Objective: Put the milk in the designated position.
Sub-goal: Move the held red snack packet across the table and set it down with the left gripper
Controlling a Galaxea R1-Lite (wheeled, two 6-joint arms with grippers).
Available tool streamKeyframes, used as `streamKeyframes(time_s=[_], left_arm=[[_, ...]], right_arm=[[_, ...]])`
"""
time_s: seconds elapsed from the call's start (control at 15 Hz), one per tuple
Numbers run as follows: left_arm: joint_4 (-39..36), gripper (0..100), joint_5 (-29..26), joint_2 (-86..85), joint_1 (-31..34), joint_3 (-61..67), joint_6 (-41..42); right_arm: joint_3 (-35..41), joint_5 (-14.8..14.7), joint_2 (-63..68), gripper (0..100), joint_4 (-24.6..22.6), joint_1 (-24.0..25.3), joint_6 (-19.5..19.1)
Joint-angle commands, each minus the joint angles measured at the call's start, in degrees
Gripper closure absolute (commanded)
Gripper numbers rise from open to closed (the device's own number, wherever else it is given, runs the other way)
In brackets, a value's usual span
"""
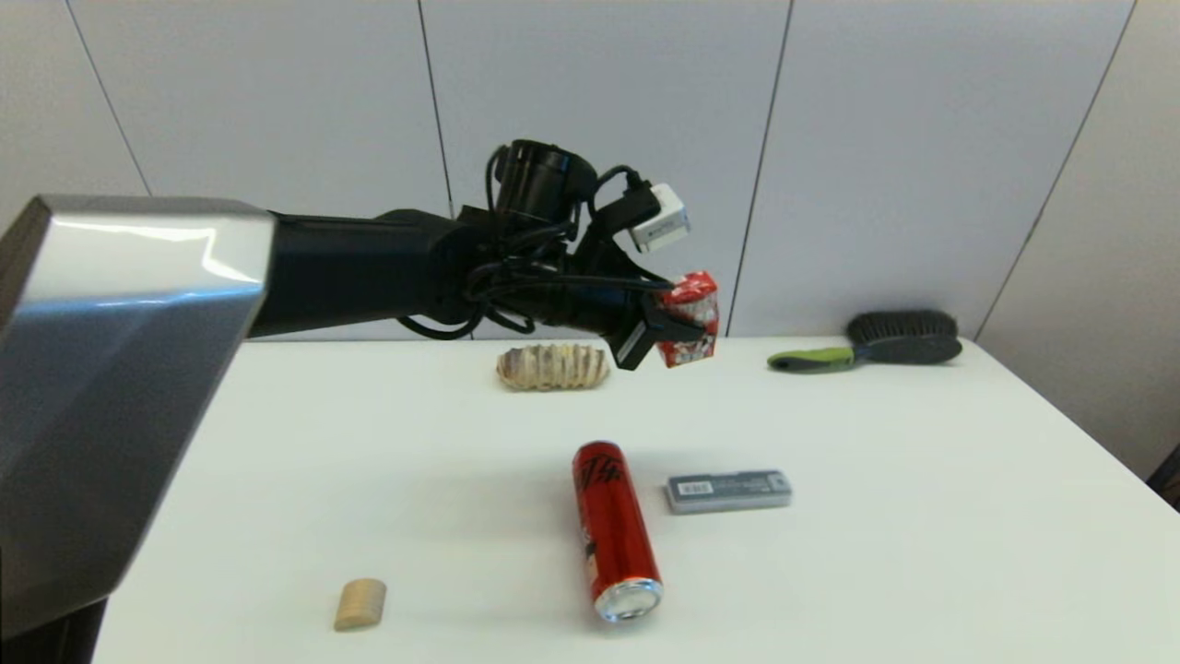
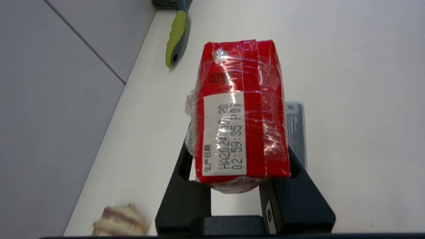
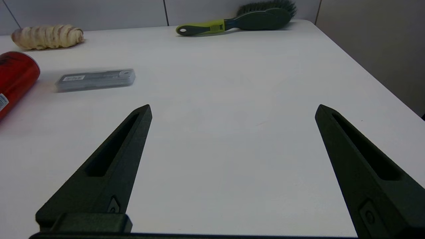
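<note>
table (image 1: 922, 516): white top, carrying everything else; the designated position is showing no mark, so the open stretch on the robot's right side of the top is only my guess at it.
left arm (image 1: 369, 267): reaching out over the far middle of the table, well above the surface.
left gripper (image 1: 678, 327): fingers closing on the milk from two opposite sides, pressing against its walls; holding it clear of the table.
milk (image 1: 691, 318): hanging in the air near the far edge, to the right of the shell, above and beyond the can; in the left wrist view the milk (image 2: 240, 113) is running lengthwise straight out from between the fingers (image 2: 186, 189), date-stamped face toward the camera.
key relation: table lying directly below the carton, nothing between; lowering looks like the remaining move, likely with some travel first.
right gripper (image 3: 232, 113): fingers spread wide, holding nothing, sitting low over the near right part of the table, idle.
red can (image 1: 613, 526): lying on its side, near centre.
brush (image 1: 871, 346): lying at the far right edge.
shell (image 1: 553, 366): resting just left of the carton's line.
grey case (image 1: 728, 490): lying flat beside the can.
risk: a tilted carton may be tipping on release.
</note>
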Motion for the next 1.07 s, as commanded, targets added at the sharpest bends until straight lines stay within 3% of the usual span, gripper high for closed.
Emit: streamKeyframes(time_s=[0.07,1.07], left_arm=[[-2.47,100,1.36,7.93,-3.22,-5.18,-1.89],[-0.97,100,4.09,13.73,-2.34,-4.48,-1.63]], right_arm=[[0.0,-0.03,0.06,0,0.02,-0.07,0.0],[0.0,-0.03,-0.02,0,0.02,0.01,0.0]])
